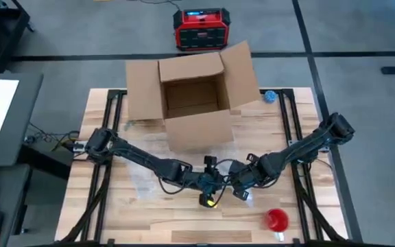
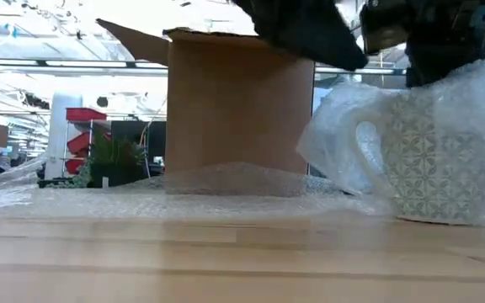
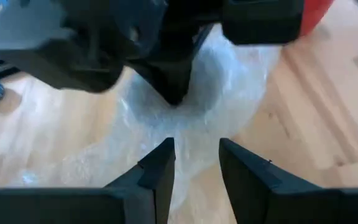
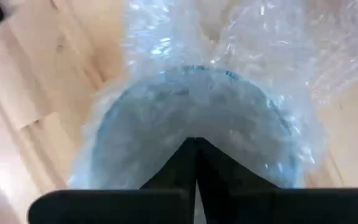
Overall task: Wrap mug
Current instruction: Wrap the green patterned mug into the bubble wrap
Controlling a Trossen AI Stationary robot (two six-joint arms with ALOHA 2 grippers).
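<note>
The right claw (image 4: 196, 165) is closed, pinching the bubble wrap (image 4: 241, 56) over the mouth of the mug (image 2: 432, 160). The left claw (image 3: 196, 168) stands open just beside it. The mug is upright on the counter (image 1: 177, 219), in front of the cardboard box (image 1: 190, 96). I judge the wrapping partly done: the film covers the mug loosely, and tucking remains.

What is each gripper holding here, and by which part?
The right gripper is shut on the bubble wrap at the mug rim. The left gripper is open, holding nothing.
</note>
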